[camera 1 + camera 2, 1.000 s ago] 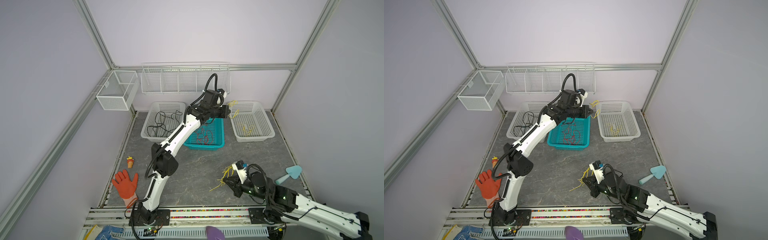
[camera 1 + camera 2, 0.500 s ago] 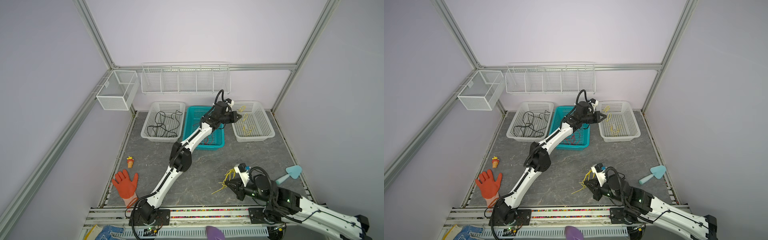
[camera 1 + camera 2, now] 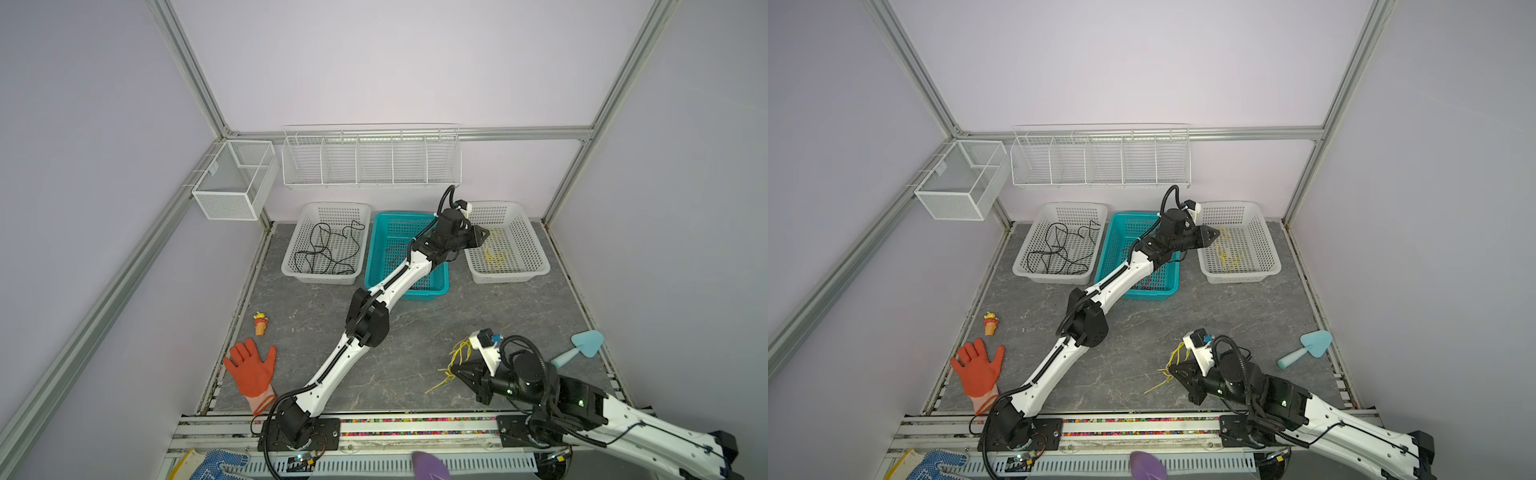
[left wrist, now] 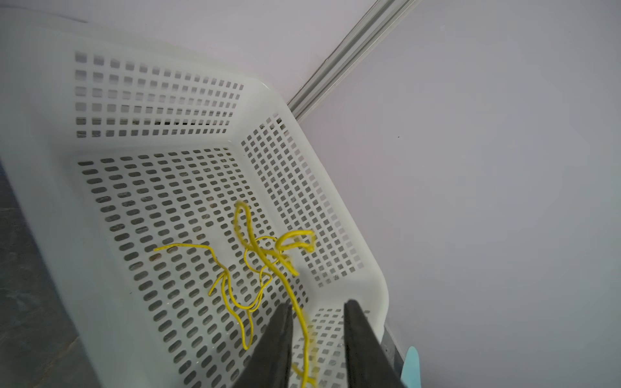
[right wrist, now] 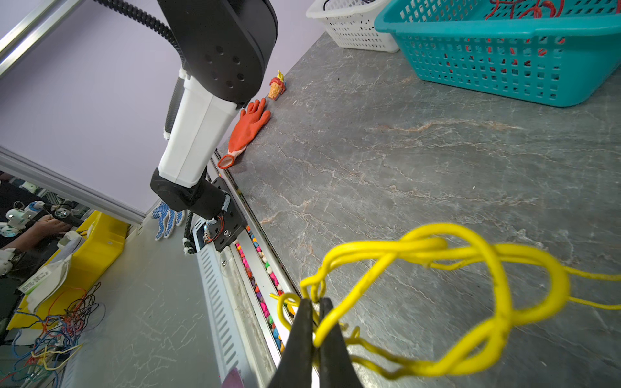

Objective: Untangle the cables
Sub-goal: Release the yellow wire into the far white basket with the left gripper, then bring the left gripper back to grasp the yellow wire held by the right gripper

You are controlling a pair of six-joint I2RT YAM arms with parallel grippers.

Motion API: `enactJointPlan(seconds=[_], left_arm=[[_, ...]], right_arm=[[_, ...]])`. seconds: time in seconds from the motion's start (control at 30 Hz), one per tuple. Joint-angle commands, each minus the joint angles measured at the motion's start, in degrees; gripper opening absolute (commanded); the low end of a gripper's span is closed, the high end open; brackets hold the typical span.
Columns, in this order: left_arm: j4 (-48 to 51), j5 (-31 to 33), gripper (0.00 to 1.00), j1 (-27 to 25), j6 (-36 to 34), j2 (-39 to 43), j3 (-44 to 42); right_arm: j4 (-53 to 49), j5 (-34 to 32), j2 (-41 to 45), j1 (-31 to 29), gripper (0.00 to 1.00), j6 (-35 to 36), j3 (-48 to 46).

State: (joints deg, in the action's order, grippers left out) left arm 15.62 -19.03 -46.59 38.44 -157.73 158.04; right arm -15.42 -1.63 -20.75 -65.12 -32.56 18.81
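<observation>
- Left wrist view: you see the left gripper [image 4: 317, 304] above the right white basket [image 4: 158, 97], with its two dark fingers [image 4: 275, 339] spread and a clear gap between them.
- One yellow cable [image 4: 258, 255] runs through that gap and neither finger pinches it. Its far loops are still in the air above the perforated floor of the basket, over another yellow cable that lies there.
- In both top views, find the left gripper [image 3: 482, 237] [image 3: 1212, 235] at the inner rim of the right white basket [image 3: 509, 277]. Its arm stretches over the teal basket [image 3: 386, 232], and a yellow cable [image 3: 492, 255] lies inside the white one.
- Right wrist view: the right gripper [image 5: 314, 300] has its fingers [image 5: 302, 336] pressed together, pinching a strand of the yellow cable bundle [image 5: 420, 242]. The thick loops stand just ahead of the fingertips, over the grey table [image 5: 403, 151].
- In both top views, the right gripper [image 3: 455, 368] [image 3: 1173, 368] sits low over the near part of the table, well apart from the three baskets. Thin ends of the yellow cable bundle [image 3: 459, 353] trail onto the surface.
- Check the other cables: the black cables [image 3: 328, 249] lie in the left white basket [image 3: 320, 276], and the red cables [image 5: 524, 6] lie in the teal basket.
- Writing: the white packet [image 5: 43, 275] beyond the table edge carries print, but you cannot read it at this size.
</observation>
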Motion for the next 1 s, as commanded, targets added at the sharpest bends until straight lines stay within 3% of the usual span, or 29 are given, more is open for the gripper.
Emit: enactJointPlan(seconds=[0.0,0.17,0.37,0.63,0.97], left_arm=[[6.1,2.1,0.39,0.3,-2.0,1.5,2.3],[11.8,3.4,0.55,0.0,-4.7,5.7,0.7],[10.2,6.1,0.64,0.0,-9.6,21.9,-14.9],[0.6,11.9,0.68,0.1,-10.6,52.0,-54.2],[-7.3,7.8,0.65,-0.6,-4.5,77.2,-90.3]], right_arm=[[0.0,0.4,1.1,-0.7,0.07,0.0,1.1],[-0.9,0.0,2.1,-0.8,0.07,-0.3,1.1],[-2.7,-2.4,1.8,-0.9,0.07,-0.7,2.8],[-4.2,-4.8,-2.4,-0.8,0.07,-1.9,5.5],[-9.2,-7.7,-5.4,-0.8,0.07,2.3,11.7]])
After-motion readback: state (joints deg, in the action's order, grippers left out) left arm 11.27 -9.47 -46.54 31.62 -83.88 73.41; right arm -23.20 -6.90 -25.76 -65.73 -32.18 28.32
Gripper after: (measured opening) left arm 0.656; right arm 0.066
